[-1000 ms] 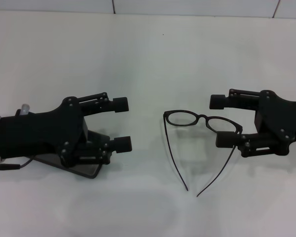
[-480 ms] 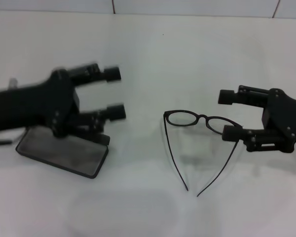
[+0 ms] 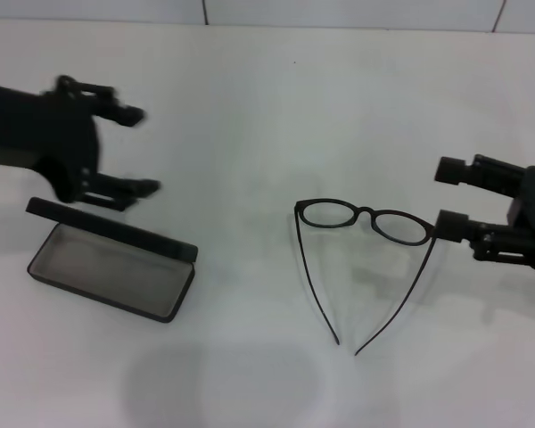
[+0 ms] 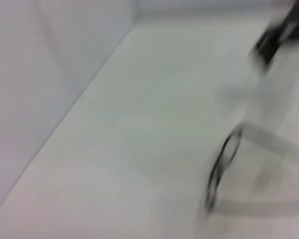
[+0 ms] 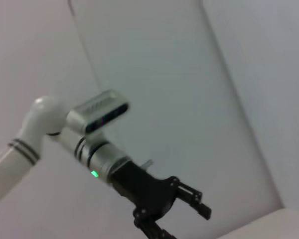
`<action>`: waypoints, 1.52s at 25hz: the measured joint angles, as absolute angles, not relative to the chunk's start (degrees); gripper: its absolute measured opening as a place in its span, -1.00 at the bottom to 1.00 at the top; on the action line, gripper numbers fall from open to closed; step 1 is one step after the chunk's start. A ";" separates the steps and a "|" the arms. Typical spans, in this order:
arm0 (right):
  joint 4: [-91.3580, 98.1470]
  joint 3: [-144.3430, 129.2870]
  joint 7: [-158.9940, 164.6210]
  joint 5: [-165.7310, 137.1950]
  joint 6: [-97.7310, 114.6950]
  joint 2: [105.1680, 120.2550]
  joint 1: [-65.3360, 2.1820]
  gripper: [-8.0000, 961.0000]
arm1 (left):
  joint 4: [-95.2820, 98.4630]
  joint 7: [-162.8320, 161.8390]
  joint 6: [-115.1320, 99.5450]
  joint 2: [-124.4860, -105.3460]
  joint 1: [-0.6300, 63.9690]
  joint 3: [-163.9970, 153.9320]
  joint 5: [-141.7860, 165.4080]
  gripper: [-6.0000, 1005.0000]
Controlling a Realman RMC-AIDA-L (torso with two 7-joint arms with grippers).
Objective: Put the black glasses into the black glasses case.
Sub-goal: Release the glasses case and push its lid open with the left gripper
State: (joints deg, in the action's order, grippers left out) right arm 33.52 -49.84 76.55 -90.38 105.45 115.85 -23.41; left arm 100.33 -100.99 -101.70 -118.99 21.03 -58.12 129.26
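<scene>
Only overhead: black glasses case [image 3: 111, 265], seemingly open.

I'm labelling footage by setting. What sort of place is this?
Probably a robot test bench: a bare white tabletop against plain pale walls, holding only thin black wire-frame glasses and an open black rectangular case.

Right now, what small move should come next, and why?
Probably lower the left pincer to the black glasses case: the pincer is open near it, the glasses lie unfolded on the table, and the black glasses case already lies open, clear of the left pincer.
</scene>
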 joint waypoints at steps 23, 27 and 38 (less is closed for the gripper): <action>32.17 -49.25 76.55 -88.23 106.47 115.51 -20.80 0.75 | 103.37 -108.51 -94.10 -119.75 17.32 -85.44 155.54 0.61; 31.24 -49.12 76.48 -88.15 106.62 115.48 -20.62 0.75 | 100.73 -108.69 -93.10 -119.77 18.33 -87.16 159.12 0.60; 31.10 -49.13 76.11 -88.15 106.62 115.54 -20.45 0.75 | 96.97 -108.86 -91.92 -119.78 20.45 -89.42 160.85 0.49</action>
State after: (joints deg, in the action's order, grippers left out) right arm 31.10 -49.13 76.11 -88.15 106.62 115.54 -20.45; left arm 96.97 -108.86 -91.92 -119.78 20.45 -89.42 160.85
